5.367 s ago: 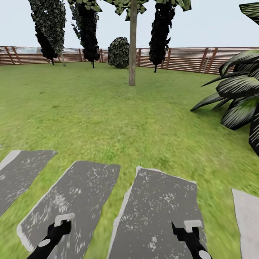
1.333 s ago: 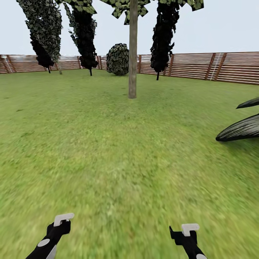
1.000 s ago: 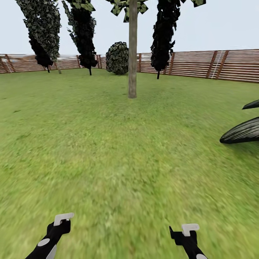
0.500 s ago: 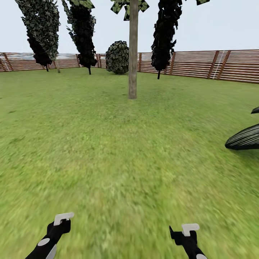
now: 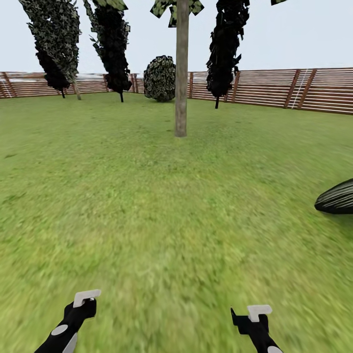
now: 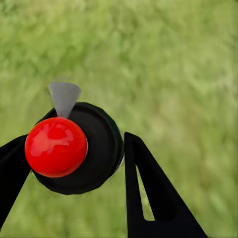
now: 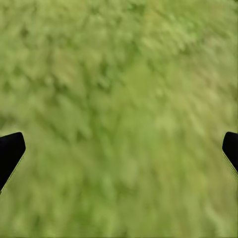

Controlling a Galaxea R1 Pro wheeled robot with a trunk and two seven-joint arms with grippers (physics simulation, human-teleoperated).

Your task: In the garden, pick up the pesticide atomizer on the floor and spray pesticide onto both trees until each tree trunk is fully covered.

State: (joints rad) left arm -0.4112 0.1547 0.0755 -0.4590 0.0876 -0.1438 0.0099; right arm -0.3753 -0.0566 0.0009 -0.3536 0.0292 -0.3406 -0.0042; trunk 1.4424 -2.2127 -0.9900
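In the left wrist view the pesticide atomizer [image 6: 74,148], a black round body with a red ball top and a grey nozzle, sits between the fingers of my left gripper [image 6: 74,140], which is shut on it. My left gripper [image 5: 86,299] hangs low over the grass floor [image 5: 162,220]. My right gripper [image 5: 257,311] is low on the other side, and in the right wrist view the right gripper [image 7: 119,144] is open over bare grass. One tree stands straight ahead, some way off, with a thick grey-beige trunk [image 5: 181,73].
A brown slat fence [image 5: 294,90] closes the lawn at the back. Dark conifers [image 5: 113,44] and a round bush [image 5: 160,78] stand along it. A dark palm leaf [image 5: 338,198] pokes in at the right edge.
The whole view has moved forward over the lawn: the paving slabs are gone, the trunk stands a little lower and larger, and the palm leaves have slid toward the right edge. Both grippers keep their pose.
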